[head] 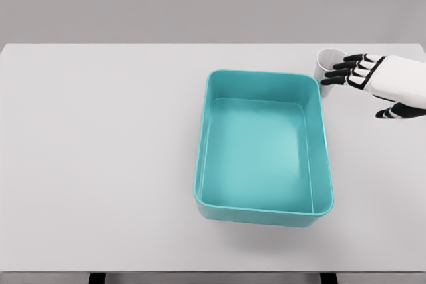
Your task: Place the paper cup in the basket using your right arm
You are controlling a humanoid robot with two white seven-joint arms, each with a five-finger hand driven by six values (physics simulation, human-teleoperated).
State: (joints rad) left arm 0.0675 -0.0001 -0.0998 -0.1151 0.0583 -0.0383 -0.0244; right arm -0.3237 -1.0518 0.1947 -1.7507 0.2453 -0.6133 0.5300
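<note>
The teal basket (263, 147) sits in front of me, open on top, so I can drop things in. Past its far right corner stands the white paper cup (326, 62), upright on the table (100, 151). My right hand (376, 81) reaches in sideways, fingers (343, 71) open and touching the cup, not gripping yet

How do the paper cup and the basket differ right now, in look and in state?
The paper cup is white and round; the basket is teal and rectangular with rounded corners. The cup is much smaller than the basket. The right hand has its fingers at the cup's side, though a grasp isn't clear; nothing touches the basket. The cup stands by the basket's far right corner, outside it. Both sit upright on the table, open at the top, and the basket holds nothing.
</note>
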